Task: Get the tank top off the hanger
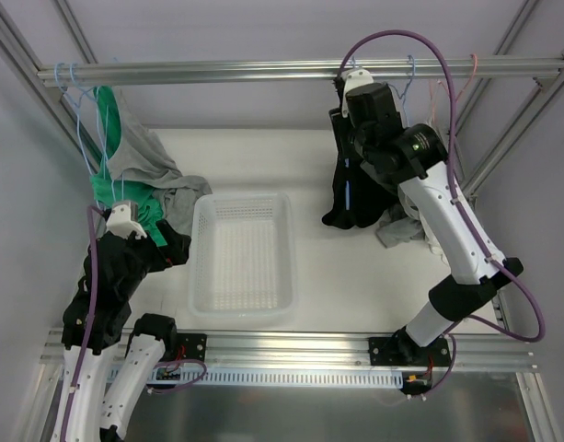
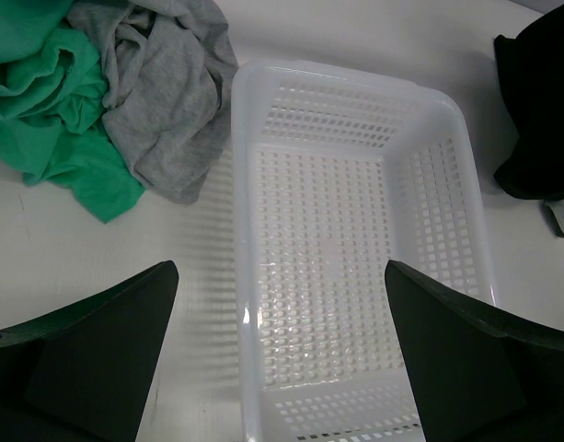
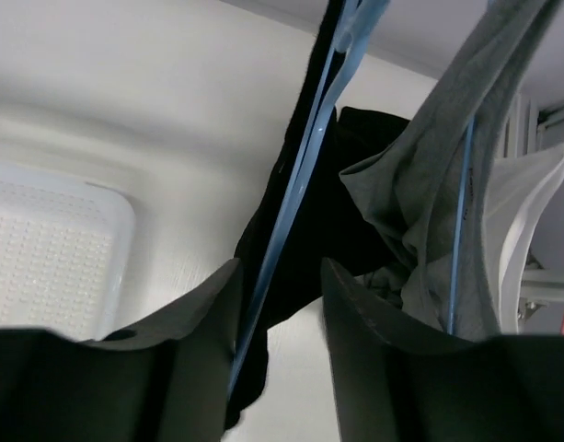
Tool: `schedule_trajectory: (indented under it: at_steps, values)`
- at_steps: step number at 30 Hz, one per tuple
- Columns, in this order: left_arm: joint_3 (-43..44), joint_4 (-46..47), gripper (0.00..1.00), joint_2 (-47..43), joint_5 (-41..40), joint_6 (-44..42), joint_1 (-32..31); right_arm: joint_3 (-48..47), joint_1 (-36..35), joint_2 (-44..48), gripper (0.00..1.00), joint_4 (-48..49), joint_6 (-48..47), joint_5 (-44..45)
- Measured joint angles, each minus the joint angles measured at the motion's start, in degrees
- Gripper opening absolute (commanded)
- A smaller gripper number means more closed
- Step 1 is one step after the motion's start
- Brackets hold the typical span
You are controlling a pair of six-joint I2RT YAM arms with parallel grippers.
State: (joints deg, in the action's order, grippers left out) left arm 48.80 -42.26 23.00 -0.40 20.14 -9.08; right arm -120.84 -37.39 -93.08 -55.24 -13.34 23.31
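Up near the far right corner of the worktop [image 1: 337, 276], the black tank top [image 1: 339, 210] hangs on its blue hanger [image 3: 303, 184] from the rail [image 1: 263, 69], hem touching the surface, so we judge removal hasn't started. Right fingers [image 3: 199, 322] sit astride the hanger wire and black fabric with a narrow gap; we can't tell if they're pinching anything. Left fingers [image 2: 97, 350] are spread wide and empty over the white basket [image 1: 203, 276] towards the left edge. Remaining: grip the fabric and work both straps off.
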Motion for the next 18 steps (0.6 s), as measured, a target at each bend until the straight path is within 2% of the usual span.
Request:
schedule_trajectory:
  at_steps: [1, 2, 6, 10, 18]
  values:
    - [0.0, 0.0, 0.99, 0.0, 0.2, 0.0, 0.0, 0.0, 0.0, -0.2, 0.31, 0.0, 0.0, 1.2]
    - [0.0, 0.0, 0.99, 0.0, 0.2, 0.0, 0.0, 0.1, 0.0, -0.2, 0.27, 0.0, 0.1, 2.2]
    - [0.0, 0.0, 0.99, 0.1, 0.4, 0.0, 0.0, 0.9, -0.3, 0.1, 0.17, 0.5, 0.3, 6.4]
    - [0.0, 0.0, 0.99, 0.3, 0.9, 0.0, 0.0, 2.2, -0.8, 0.9, 0.00, 0.9, 0.8, 9.0]
    - [0.0, 0.0, 0.99, 0.6, 1.8, 0.0, 0.0, 10.5, -0.9, 7.4, 0.00, 8.3, 1.0, 10.5]
